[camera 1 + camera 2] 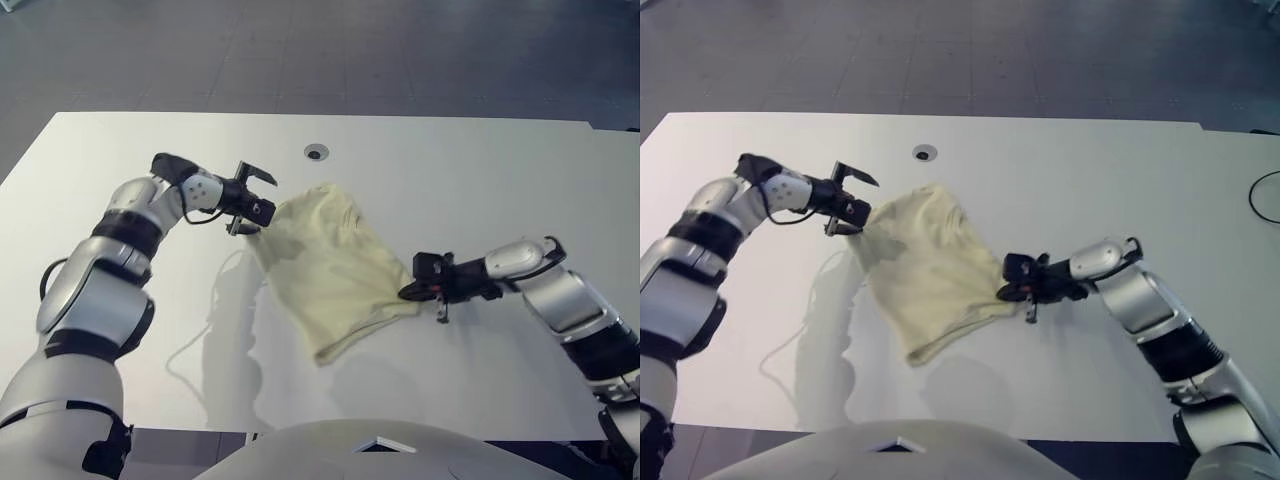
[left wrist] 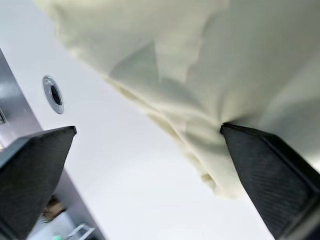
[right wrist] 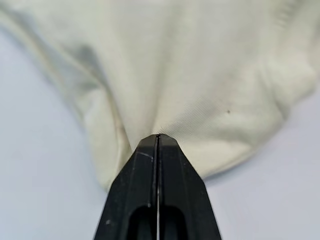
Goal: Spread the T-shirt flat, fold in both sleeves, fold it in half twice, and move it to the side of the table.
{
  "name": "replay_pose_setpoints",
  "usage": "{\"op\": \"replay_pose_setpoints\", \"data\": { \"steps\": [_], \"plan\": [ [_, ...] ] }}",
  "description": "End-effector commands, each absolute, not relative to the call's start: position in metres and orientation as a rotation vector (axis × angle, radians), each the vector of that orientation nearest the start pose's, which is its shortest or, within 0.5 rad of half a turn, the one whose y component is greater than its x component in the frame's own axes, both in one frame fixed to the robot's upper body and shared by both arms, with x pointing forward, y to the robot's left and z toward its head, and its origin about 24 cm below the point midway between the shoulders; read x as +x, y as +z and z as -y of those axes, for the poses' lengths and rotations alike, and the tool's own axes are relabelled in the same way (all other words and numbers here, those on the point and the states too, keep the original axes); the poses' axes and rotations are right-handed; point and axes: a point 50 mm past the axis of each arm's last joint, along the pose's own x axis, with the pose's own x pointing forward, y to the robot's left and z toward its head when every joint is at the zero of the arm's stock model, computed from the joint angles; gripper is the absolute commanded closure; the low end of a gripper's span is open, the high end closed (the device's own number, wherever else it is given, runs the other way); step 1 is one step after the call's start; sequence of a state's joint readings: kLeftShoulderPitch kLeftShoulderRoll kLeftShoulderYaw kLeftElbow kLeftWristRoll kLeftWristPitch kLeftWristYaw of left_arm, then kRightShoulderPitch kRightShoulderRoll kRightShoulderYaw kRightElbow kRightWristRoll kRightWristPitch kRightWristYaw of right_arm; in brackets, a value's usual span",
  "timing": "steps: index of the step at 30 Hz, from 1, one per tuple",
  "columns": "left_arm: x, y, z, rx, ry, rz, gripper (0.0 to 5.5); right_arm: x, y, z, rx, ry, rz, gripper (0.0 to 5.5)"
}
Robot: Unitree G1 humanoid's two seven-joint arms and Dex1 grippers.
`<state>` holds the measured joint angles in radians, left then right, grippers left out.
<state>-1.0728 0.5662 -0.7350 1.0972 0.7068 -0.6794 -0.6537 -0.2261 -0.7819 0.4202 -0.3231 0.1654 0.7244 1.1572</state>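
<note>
A pale yellow T-shirt (image 1: 325, 265) is bunched near the middle of the white table (image 1: 480, 180), lying between my two grippers. My left gripper (image 1: 255, 205) is at the shirt's left edge, open wide. In the left wrist view the cloth (image 2: 200, 65) rests against one finger (image 2: 270, 175); the other finger (image 2: 35, 170) is clear of it. My right gripper (image 1: 408, 292) is at the shirt's right corner, shut on a pinch of fabric. The right wrist view shows the gripper (image 3: 158, 136) with the cloth (image 3: 200, 75) gathering into its closed tips.
A round grommet hole (image 1: 316, 152) sits in the table behind the shirt. A dark cable loop (image 1: 1265, 195) lies at the table's far right edge. Bare table surface extends on both sides and in front of the shirt.
</note>
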Motion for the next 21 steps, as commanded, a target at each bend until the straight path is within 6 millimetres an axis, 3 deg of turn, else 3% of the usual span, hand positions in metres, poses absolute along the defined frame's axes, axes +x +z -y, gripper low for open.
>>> {"op": "replay_pose_setpoints", "data": {
  "steps": [1,5,10,15,19,21],
  "plan": [
    [0.381,0.107,-0.148,1.902,-1.193,-0.065,0.12,0.200,0.060,0.131,-0.289,1.381,-0.810,5.50],
    [0.384,0.104,-0.138,1.927,-1.159,-0.025,0.12,0.203,0.065,0.118,-0.248,1.342,-0.785,5.50],
    [0.388,0.110,-0.139,1.908,-1.111,-0.006,0.12,0.205,0.081,0.131,-0.243,1.279,-0.757,5.50],
    [0.395,0.142,-0.148,1.832,-0.995,0.077,0.12,0.191,0.118,0.149,-0.218,1.242,-0.683,5.50],
    [0.394,0.172,-0.163,1.730,-0.923,0.185,0.10,0.186,0.135,0.157,-0.366,1.181,-0.558,4.97],
    [0.386,0.184,-0.176,1.600,-0.925,0.255,0.10,0.178,0.135,0.158,-0.387,1.175,-0.511,4.62]
  ]
}}
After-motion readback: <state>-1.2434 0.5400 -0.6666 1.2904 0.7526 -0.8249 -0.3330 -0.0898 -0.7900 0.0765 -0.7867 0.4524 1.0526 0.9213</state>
